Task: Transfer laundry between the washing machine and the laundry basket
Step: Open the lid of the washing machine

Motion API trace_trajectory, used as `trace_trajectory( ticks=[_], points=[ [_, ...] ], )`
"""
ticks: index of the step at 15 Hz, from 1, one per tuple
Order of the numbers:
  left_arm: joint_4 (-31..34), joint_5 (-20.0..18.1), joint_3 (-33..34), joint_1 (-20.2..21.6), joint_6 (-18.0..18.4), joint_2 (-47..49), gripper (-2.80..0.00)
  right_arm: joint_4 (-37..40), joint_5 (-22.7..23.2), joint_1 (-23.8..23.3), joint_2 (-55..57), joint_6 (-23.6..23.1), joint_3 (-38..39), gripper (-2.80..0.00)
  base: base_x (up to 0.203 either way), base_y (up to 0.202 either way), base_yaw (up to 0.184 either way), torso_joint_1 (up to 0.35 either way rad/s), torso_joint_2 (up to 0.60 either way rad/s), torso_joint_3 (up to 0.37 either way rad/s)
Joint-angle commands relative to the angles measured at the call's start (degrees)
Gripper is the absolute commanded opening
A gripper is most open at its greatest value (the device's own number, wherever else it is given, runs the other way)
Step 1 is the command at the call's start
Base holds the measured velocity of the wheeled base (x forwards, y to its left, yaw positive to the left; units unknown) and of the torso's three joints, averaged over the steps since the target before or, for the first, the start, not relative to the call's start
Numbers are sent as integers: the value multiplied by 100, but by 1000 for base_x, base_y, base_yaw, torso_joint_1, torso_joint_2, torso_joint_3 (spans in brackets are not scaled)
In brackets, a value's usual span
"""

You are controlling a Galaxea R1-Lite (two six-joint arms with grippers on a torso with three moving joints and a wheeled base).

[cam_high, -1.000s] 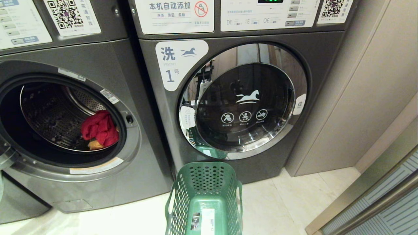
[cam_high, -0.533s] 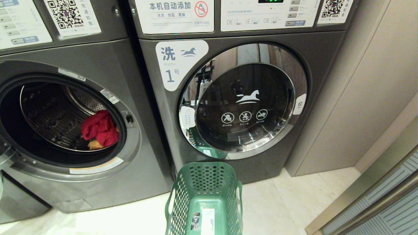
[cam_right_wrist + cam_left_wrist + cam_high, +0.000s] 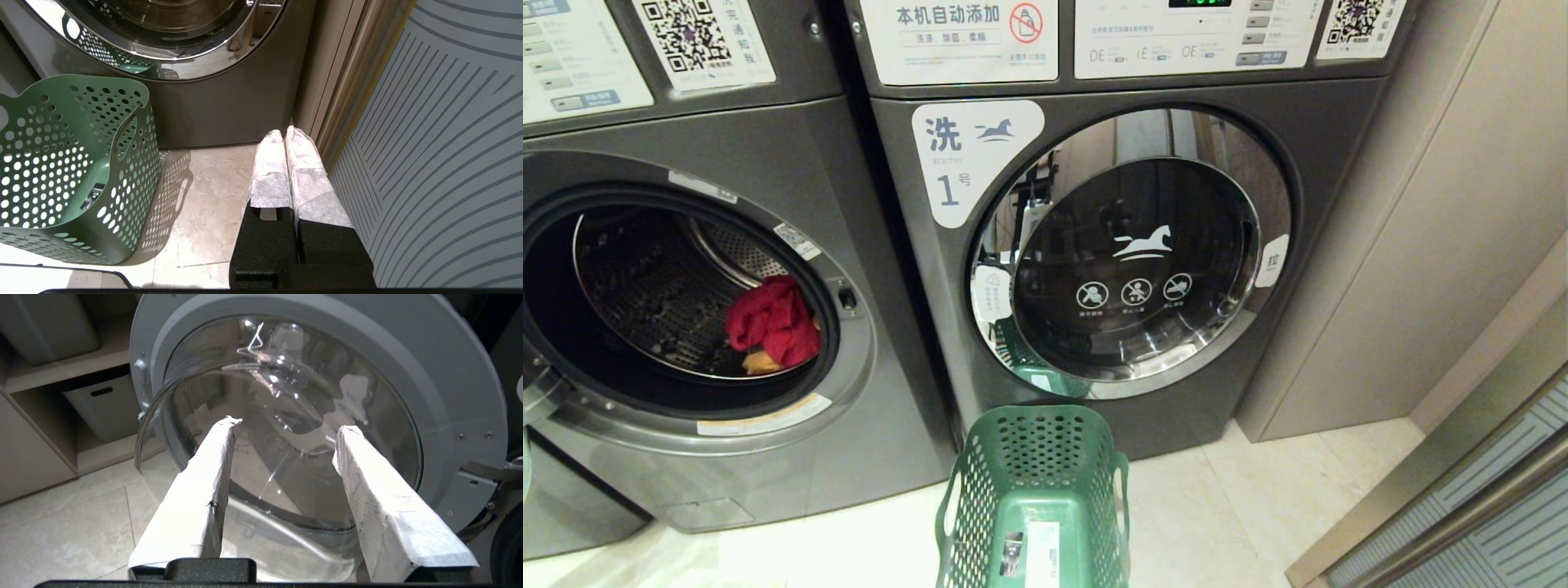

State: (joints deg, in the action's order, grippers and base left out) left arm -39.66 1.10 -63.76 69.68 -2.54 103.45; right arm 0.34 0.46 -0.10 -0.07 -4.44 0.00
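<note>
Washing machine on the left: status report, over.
Left gripper open, empty, facing the open door. Right gripper shut, parked. Red cloth in drum; laundry basket empty.

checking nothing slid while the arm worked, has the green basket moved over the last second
No. The laundry basket sits in the same spot on the floor below the closed door of the machine labelled 1, its far rim as near that machine's base as before.

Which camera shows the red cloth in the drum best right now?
The head view: the red cloth lies in plain sight inside the open washing machine. The left wrist view shows only the swung-open door; the right wrist view shows the laundry basket, no cloth.
</note>
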Motion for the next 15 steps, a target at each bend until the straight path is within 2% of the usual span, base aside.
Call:
trace_trajectory(
  ticks=[1, 4, 5, 6, 7, 8, 9, 12, 15],
  points=[
    [-7, -5, 190, -1, -1, -149, -280, 2, 6, 1, 7, -5, 0, -280, 0, 0, 0, 0, 0, 0],
    [869, 126, 364, 3, 65, -350, -280, 2, 5, 1, 7, -5, 0, -280, 0, 0, 0, 0, 0, 0],
    [1399, 381, 439, 15, 130, -391, -280, 2, 6, 1, 7, -5, 0, -280, 0, 0, 0, 0, 0, 0],
    [2036, 793, 521, 5, 144, -453, -280, 2, -1, 1, 7, -5, 0, -280, 0, 0, 0, 0, 0, 0],
    [2668, 1025, 460, 21, 34, -483, -280, 2, 6, 1, 7, -5, 0, -280, 0, 0, 0, 0, 0, 0],
    [3250, 1164, 264, 28, -289, -477, -280, 2, 3, 1, 7, -5, 0, -280, 0, 0, 0, 0, 0, 0],
    [3483, 1409, 148, 10, -660, -464, -280, 2, 6, 1, 7, -5, 0, -280, 0, 0, 0, 0, 0, 0],
    [2598, 1942, -155, -47, -645, -241, -280, 2, 2, 1, 7, -5, 0, -280, 0, 0, 0, 0, 0, 0],
    [2040, 2179, -270, -235, -450, 21, -280, 2, 6, 1, 7, -5, 0, -280, 0, 0, 0, 0, 0, 0]
  ],
)
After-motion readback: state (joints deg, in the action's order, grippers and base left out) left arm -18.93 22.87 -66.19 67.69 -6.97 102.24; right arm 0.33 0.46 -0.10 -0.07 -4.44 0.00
